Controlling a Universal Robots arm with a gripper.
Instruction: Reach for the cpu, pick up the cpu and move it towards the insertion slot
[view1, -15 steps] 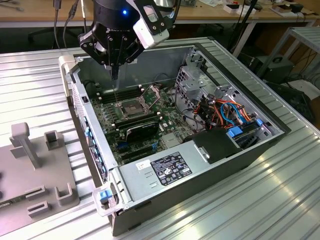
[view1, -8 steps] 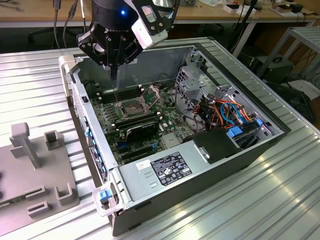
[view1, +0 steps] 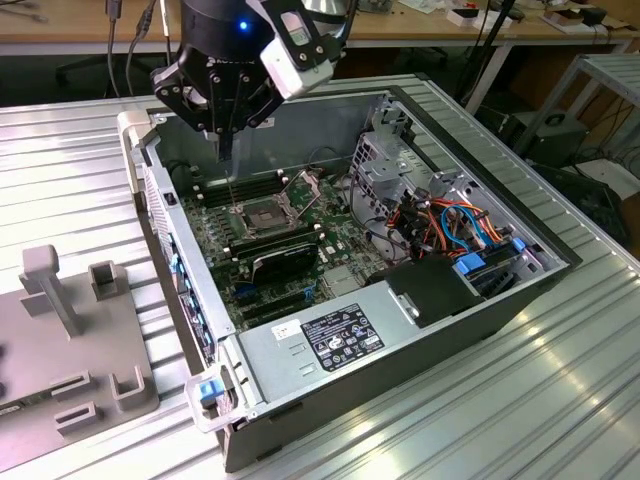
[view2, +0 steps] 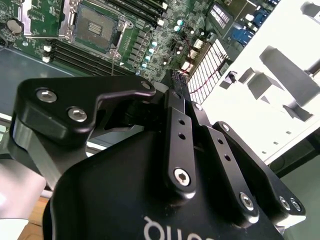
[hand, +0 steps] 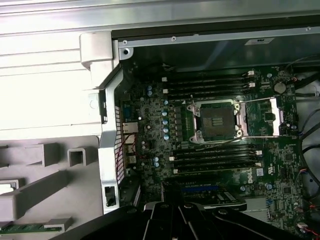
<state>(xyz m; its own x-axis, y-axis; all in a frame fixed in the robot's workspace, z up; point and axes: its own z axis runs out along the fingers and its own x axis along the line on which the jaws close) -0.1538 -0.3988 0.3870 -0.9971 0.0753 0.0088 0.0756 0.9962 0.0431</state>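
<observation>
End effector (view1: 228, 150) narrow, closed up, nothing seen held, hovering over mobo (view1: 213, 238) just beside insertion slot (view1: 262, 216). Cpu location: can't tell. Likely light, thin, stiff, w/ fragile contacts; grip by opposite edges.

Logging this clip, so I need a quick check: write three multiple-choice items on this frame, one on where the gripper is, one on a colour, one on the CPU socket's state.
1. In the exterior view the gripper hangs over: A the motherboard in the open case; B the grey fixture; C the power supply.
2. The light on the arm is: A red; B blue; C green.
3. The insertion slot is: A under a cooler; B filled by a pale chip; C bare, dark-centred.
Key: A, green board lies below it; B, a blue dot glows there; C, both wrist views show its dark centre uncovered.
</observation>
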